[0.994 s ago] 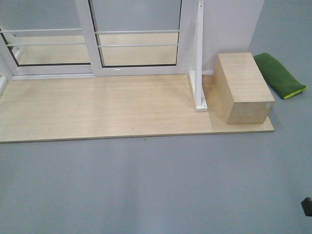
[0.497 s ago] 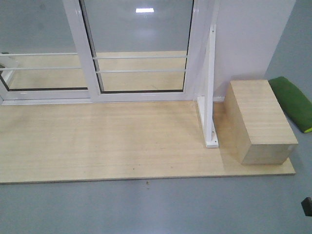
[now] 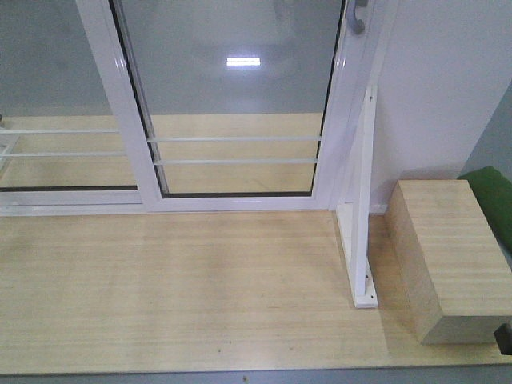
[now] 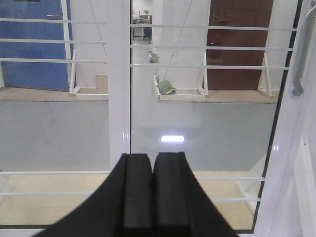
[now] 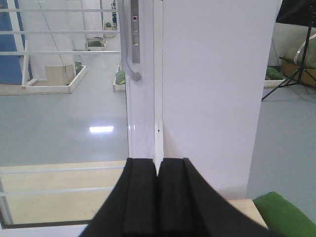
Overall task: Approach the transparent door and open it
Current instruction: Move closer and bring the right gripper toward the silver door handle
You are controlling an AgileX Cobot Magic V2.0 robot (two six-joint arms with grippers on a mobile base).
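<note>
In the front-facing view, the transparent door [image 3: 232, 96] is seen standing upright at the back of a wooden platform [image 3: 160, 280]. It is framed in white and crossed low down by two thin white bars. Only the lower end of its grey pull handle [image 3: 357, 18] is caught, at the top edge on the right-hand stile. A white bracket [image 3: 362, 216] is set just beside that stile, and a wooden box [image 3: 452, 264] stands near it. Neither gripper can be made out here.

In the left wrist view, the left gripper [image 4: 152, 163] is shown with its fingers pressed together and nothing between them, facing the glass. The pull handle is seen far to the right [image 4: 301, 54].

In the right wrist view, the right gripper [image 5: 158, 165] is likewise closed and empty, aimed at the seam between the door's stile and a white wall panel [image 5: 217, 89]. The handle [image 5: 126, 44] hangs above it and slightly to the left.

The door is judged rigid and fairly heavy, probably running sideways on a track. Its glass is smooth, slippery and breakable, so it should not be pushed on. Hold is best taken on the curved metal handle, hooked or clamped, with a steady sideways pull.
</note>
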